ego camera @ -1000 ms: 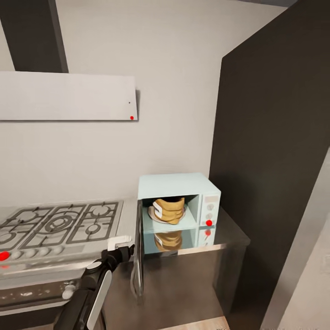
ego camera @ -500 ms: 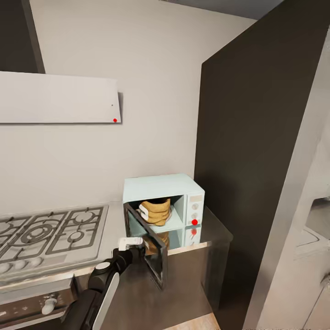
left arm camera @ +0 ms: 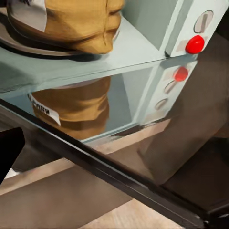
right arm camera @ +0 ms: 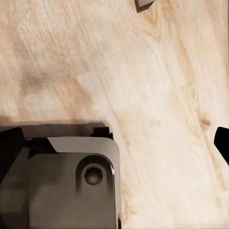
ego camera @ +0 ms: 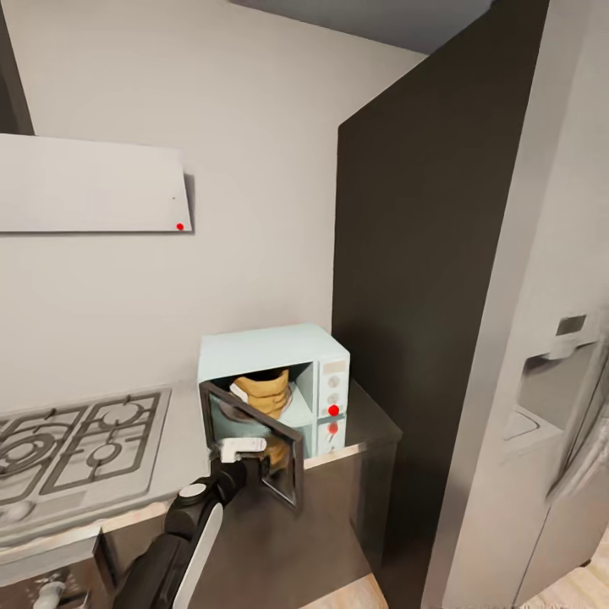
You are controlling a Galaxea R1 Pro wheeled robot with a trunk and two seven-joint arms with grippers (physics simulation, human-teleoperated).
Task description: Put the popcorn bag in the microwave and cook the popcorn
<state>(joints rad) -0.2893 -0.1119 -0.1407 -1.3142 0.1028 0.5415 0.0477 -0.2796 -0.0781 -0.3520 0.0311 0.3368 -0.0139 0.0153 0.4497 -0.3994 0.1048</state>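
Note:
The pale mint microwave [ego camera: 269,362] stands on the steel countertop [ego camera: 365,430] against the wall. Its dark glass door [ego camera: 269,457] hangs partly open, swung across the front. The tan popcorn bag [ego camera: 262,389] sits upright inside; the left wrist view shows this popcorn bag [left arm camera: 71,19] on a round plate [left arm camera: 19,44], with its reflection below. My left gripper [ego camera: 241,447] presses on the door's outer face, jaws apart, one dark fingertip [left arm camera: 7,152] showing. The right gripper [right arm camera: 114,143] hangs open over the wood floor. No popcorn kernels can be seen.
A gas hob [ego camera: 76,440] lies left of the microwave under a white hood [ego camera: 85,182]. A tall dark cabinet [ego camera: 414,288] rises right of the counter, with a grey fridge [ego camera: 541,381] beyond. The robot's base [right arm camera: 62,183] shows in the right wrist view.
The head view has swung right, shifting everything leftward. The microwave door has swung from wide open to partly shut, with my left gripper following against it.

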